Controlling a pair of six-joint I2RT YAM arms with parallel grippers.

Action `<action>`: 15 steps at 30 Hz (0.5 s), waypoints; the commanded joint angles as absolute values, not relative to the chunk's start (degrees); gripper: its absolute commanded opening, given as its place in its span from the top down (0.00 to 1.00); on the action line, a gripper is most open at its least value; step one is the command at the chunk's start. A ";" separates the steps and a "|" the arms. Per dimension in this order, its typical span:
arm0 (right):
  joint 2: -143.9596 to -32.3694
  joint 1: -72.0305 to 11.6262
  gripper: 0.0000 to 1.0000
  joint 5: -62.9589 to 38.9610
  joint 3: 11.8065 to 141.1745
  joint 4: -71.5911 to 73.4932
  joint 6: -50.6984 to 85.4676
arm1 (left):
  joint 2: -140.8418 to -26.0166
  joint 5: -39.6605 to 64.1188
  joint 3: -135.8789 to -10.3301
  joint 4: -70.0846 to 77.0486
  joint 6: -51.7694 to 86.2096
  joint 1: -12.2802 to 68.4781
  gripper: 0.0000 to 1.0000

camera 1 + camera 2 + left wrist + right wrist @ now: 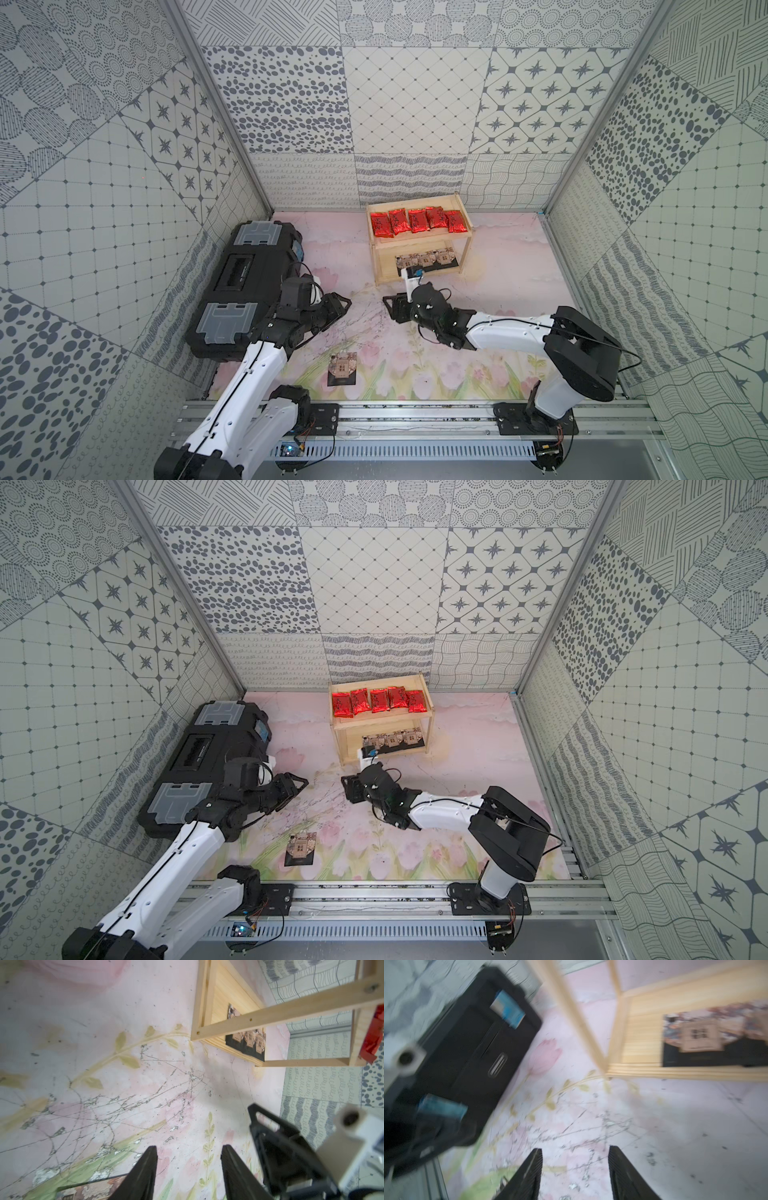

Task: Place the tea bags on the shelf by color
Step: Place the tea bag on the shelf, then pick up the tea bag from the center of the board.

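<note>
The small two-tier shelf of pale wood [419, 242] stands at the back of the pink floral tabletop [511, 299], its long side facing me. Five shiny red foil sachets [417, 221] lie side by side on the top tier, each with its long axis running front to back. On the lower tier a row of flat black square sachets with beige house print [428, 261] sits toward the right end, at the front lip. Bare wood shows to their left.

One lone black sachet [342, 369] lies flat and slightly skewed on the tabletop near the front edge, by my left arm.

My left tool [343, 307] and right tool [388, 309] face each other over bare tabletop in front of the shelf. Each has its fingers spread with nothing between them. The large black plastic toolbox [245, 286] lies along the left wall, long axis front to back, close beside my left tool.
</note>
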State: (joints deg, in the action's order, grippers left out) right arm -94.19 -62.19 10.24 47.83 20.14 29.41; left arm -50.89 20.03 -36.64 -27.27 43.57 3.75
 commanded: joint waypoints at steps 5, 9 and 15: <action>-108.50 -78.20 0.38 18.30 53.13 33.62 -9.13 | -52.74 31.34 -33.50 -30.83 47.20 -8.32 0.44; -116.18 -80.68 0.35 17.31 58.01 34.19 -13.57 | -53.26 31.42 -32.34 -29.73 48.58 -8.61 0.44; -118.76 -80.77 0.33 16.62 58.72 31.90 -15.33 | -52.36 30.59 -30.19 -28.66 49.49 -8.59 0.43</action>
